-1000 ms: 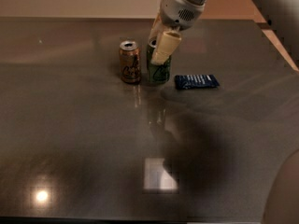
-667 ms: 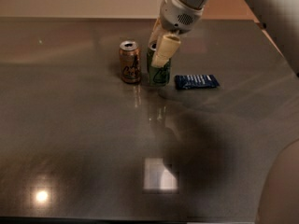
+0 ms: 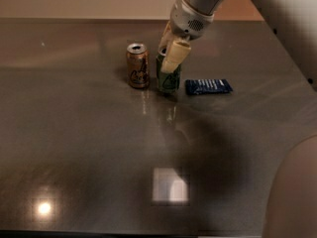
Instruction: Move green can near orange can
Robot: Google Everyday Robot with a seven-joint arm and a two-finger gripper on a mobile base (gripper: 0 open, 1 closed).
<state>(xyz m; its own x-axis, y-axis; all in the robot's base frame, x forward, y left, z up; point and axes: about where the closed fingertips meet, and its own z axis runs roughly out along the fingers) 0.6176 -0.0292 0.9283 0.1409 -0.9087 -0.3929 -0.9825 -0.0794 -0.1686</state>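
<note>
The green can (image 3: 169,81) stands upright on the dark table (image 3: 89,148), just to the right of the orange can (image 3: 137,66), with a narrow gap between them. My gripper (image 3: 169,51) comes down from the upper right and straddles the top of the green can. One cream finger (image 3: 175,57) lies in front of the can and the other behind it, and they are opening. The gripper hides part of the green can's top. The orange can stands free, and its silver top shows.
A flat dark blue packet (image 3: 208,86) lies on the table just to the right of the green can. My arm's pale body (image 3: 292,192) fills the lower right corner. A bright light reflection (image 3: 170,185) lies on the table's near part.
The gripper and the green can have barely shifted. The front finger sits slightly lower on the can. The orange can and the packet have not moved.
</note>
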